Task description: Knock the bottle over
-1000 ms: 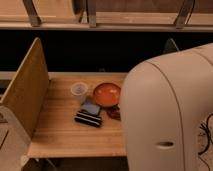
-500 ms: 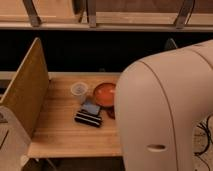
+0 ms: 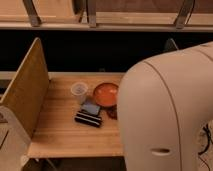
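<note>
Hand isn't visible: the big off-white arm housing point(image 3: 167, 112) fills the right half of the view, so I can't tell if the fingers are apart or together. No slim pale bottle to be seen either; it may sit behind the housing. Visible on the pale wooden surface point(image 3: 60, 132): clear plastic cup point(image 3: 79, 91), orange round bowl point(image 3: 106, 94), dark flat packet point(image 3: 89, 118). My call: clear the occlusion and locate the bottle first, then push sideways near its top, steering clear of the cup.

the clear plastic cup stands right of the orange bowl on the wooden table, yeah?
No. The camera view shows the clear plastic cup standing left of the round orange bowl on the light wooden table. The gripper is out of view behind the robot's white arm.
</note>
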`<state>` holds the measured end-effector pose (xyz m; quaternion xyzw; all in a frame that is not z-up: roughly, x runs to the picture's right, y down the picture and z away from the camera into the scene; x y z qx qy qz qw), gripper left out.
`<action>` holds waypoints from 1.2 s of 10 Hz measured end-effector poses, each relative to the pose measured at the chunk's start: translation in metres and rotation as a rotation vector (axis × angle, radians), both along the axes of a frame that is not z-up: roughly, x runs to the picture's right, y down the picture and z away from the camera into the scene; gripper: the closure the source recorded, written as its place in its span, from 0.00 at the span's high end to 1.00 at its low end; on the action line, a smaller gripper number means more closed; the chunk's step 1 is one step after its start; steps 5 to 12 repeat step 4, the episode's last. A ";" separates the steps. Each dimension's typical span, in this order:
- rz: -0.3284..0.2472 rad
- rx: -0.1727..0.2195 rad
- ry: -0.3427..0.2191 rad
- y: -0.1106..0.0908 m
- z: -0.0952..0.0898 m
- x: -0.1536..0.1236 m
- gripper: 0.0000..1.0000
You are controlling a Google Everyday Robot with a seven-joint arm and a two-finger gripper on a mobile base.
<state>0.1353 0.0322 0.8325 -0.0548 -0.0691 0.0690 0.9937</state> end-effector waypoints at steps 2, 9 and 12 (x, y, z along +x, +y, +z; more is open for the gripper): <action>0.001 0.000 0.000 0.000 0.000 0.000 0.46; 0.001 -0.002 0.001 0.001 0.001 0.000 0.68; 0.001 -0.002 0.001 0.001 0.001 0.000 0.68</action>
